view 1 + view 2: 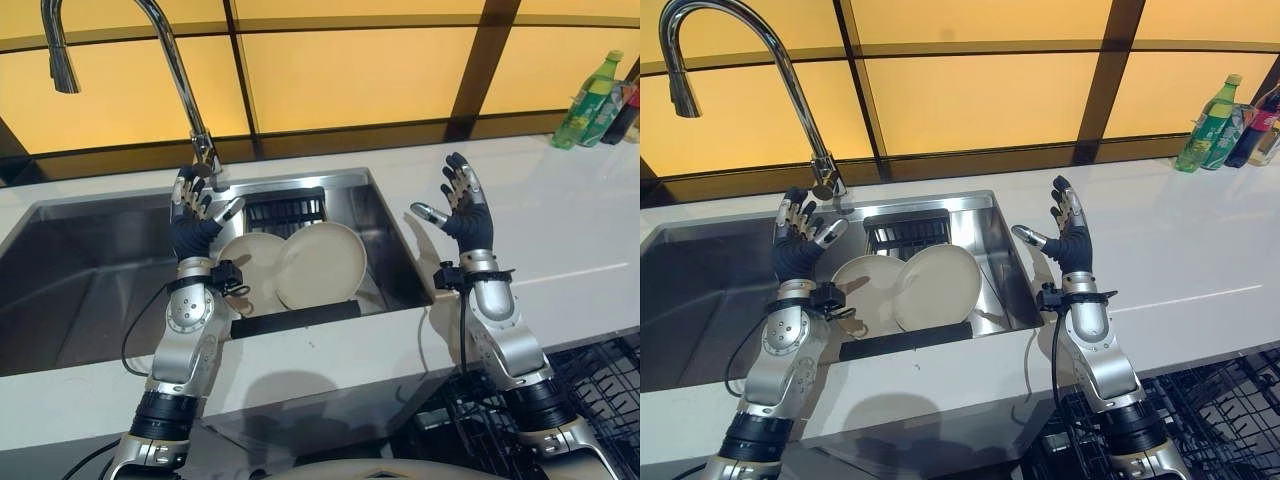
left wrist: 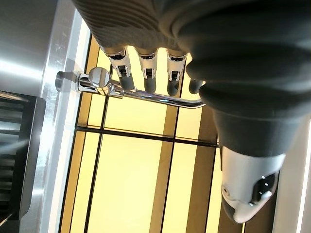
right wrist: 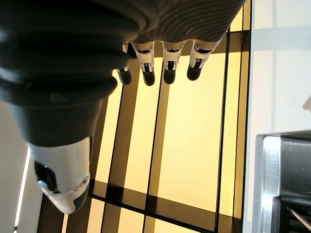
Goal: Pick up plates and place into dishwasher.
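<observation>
Two cream plates stand on edge in the steel sink [image 1: 90, 262], leaning against a black rack: the left plate [image 1: 247, 268] is partly behind the right plate [image 1: 320, 263]. My left hand [image 1: 192, 222] is raised above the sink, just left of the plates, fingers straight and spread, holding nothing. Over the white counter at the sink's right rim, my right hand [image 1: 463, 208] is also raised with open, empty fingers. Both wrist views show straight fingers [image 2: 146, 73] and fingers [image 3: 167, 60] pointing at the amber wall panels.
A tall chrome faucet [image 1: 170, 70] arches over the sink behind my left hand. Bottles [image 1: 590, 100] stand at the counter's far right. A dark wire dishwasher rack [image 1: 600, 390] sits low at the right, below the white counter [image 1: 570, 240].
</observation>
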Controlling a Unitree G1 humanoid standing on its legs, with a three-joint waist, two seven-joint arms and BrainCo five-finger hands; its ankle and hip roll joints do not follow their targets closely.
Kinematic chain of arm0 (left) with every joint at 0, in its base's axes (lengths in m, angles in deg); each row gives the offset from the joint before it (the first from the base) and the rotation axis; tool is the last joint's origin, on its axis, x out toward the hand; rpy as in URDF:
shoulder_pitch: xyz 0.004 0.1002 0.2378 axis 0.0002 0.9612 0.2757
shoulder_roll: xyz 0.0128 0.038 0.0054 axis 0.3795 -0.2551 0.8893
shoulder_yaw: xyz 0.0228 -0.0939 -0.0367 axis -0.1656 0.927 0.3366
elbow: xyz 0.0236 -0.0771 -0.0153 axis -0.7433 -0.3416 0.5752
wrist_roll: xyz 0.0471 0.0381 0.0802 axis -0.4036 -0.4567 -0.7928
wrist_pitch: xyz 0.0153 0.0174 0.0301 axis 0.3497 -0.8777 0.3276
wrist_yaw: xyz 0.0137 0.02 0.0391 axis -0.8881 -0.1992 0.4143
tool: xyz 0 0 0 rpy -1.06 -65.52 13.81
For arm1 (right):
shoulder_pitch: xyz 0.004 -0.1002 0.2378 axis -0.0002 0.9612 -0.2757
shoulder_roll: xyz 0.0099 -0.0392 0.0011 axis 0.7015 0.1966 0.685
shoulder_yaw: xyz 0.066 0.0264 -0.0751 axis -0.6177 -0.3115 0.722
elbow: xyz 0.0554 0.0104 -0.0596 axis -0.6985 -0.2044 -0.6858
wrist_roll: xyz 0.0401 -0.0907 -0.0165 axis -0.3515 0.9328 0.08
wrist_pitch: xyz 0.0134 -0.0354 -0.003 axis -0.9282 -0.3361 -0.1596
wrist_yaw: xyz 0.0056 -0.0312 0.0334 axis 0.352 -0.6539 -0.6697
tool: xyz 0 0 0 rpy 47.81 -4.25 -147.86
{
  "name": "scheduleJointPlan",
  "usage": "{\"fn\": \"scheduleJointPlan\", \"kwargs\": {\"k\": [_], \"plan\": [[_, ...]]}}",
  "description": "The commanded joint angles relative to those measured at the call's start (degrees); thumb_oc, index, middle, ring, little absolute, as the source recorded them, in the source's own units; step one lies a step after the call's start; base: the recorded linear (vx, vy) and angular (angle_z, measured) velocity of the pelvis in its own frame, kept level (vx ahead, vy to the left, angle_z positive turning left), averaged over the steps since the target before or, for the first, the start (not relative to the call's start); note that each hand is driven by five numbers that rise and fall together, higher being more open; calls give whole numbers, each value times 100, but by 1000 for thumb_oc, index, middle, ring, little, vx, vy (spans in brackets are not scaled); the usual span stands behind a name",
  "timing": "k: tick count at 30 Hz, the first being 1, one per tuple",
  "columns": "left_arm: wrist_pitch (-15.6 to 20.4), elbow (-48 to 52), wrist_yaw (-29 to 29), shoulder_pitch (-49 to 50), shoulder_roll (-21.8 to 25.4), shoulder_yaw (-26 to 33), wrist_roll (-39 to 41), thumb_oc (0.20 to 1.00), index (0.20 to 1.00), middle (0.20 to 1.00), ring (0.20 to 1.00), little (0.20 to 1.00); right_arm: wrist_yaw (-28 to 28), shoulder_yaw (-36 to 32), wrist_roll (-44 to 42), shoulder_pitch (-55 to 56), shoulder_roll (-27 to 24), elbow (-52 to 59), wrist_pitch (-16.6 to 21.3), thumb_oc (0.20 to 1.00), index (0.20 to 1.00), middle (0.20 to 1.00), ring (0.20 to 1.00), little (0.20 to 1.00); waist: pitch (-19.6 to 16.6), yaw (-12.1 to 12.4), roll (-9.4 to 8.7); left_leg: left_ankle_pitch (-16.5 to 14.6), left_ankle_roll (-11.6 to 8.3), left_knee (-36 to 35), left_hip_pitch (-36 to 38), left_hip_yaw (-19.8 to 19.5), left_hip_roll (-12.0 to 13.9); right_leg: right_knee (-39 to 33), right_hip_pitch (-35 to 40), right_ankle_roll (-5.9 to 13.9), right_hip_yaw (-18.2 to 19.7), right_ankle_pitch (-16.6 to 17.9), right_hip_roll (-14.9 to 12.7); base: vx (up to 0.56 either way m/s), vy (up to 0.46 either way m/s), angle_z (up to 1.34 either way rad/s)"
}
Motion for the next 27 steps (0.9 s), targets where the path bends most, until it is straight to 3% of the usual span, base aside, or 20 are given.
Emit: {"fn": "scheduleJointPlan", "kwargs": {"k": [1, 12, 21, 24, 27], "plan": [[146, 75, -158, -278, 241, 174, 157, 1000, 1000, 1000, 1000, 1000, -19, -262, -120, -206, -121, 339, 236, 1000, 1000, 1000, 1000, 1000, -172, 91, -55, -657, 573, 101, 150, 343, -454, 144, -136, -385, -126, -333, 382, 0, 0, 0], [157, 121, -422, -270, 321, 163, 254, 1000, 1000, 1000, 1000, 1000, 2, -268, -125, -151, -114, 361, 269, 1000, 1000, 1000, 1000, 1000, -168, 56, -44, -649, 569, 88, 166, 375, -429, 125, -140, -409, -92, -337, 441, -1, -17, 0], [9, 148, -705, -369, 484, 67, -225, 1000, 1000, 1000, 1000, 1000, -144, -232, -209, -206, -216, 380, 180, 1000, 1000, 1000, 1000, 1000, -181, -13, -56, -577, 487, 194, 135, 372, -260, 117, -180, -553, 118, -387, 689, -2, -70, 0], [-118, 46, -939, -456, 637, 69, -341, 1000, 1000, 1000, 1000, 1000, -243, -242, -308, -226, -320, 399, 97, 1000, 1000, 1000, 1000, 1000, -144, -44, -86, -653, 418, 601, 16, 352, -226, 128, -193, -626, 191, -385, 759, -9, -95, 0], [-7, -143, -999, -580, 834, 103, -392, 1000, 1000, 1000, 1000, 1000, -302, -226, -390, -298, -484, 351, 115, 1000, 1000, 1000, 1000, 1000, -28, -31, -165, -686, 349, 1650, -464, 191, -247, 190, -256, -745, 297, -335, 756, -34, -77, 9]]}}
